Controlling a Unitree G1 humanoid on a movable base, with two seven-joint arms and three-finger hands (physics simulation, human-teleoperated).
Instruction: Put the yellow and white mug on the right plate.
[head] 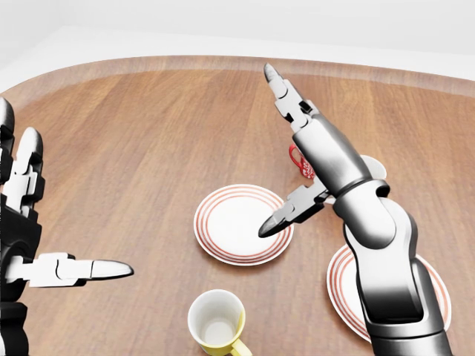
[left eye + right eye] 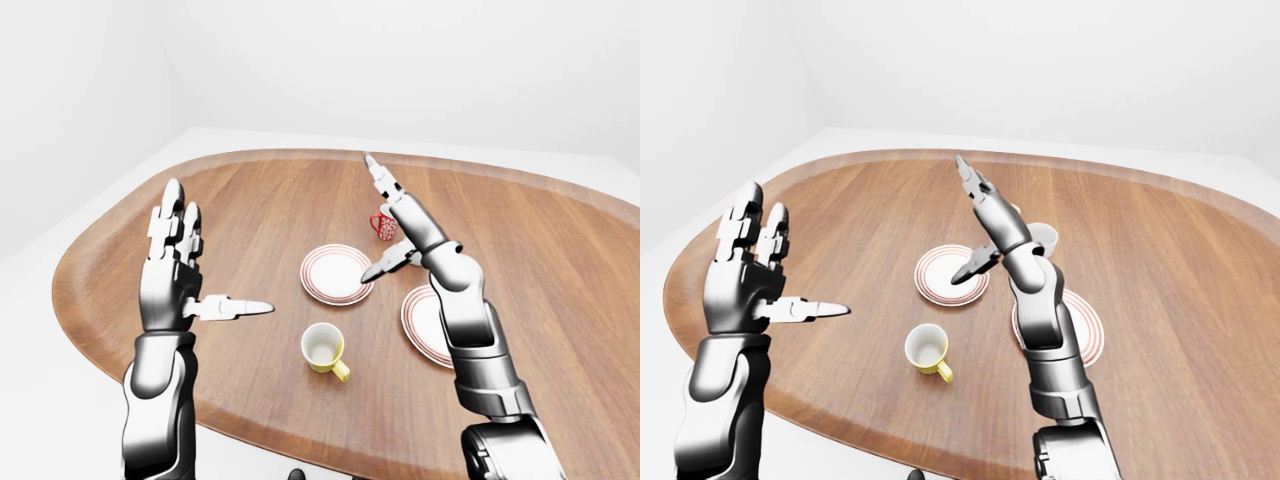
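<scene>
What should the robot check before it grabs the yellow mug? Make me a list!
1. Yellow mug upright on the table: ok.
2. Nothing inside the mug: ok, it looks empty.
3. Right hand open and ready: ok, fingers spread, holding nothing.
4. Right hand near the mug: not ok, it is raised over the left plate, away from the mug.
5. Right plate free to take the mug: cannot tell, the robot's arm covers much of it.
6. Left hand out of the way: ok, open, off to the left.
</scene>
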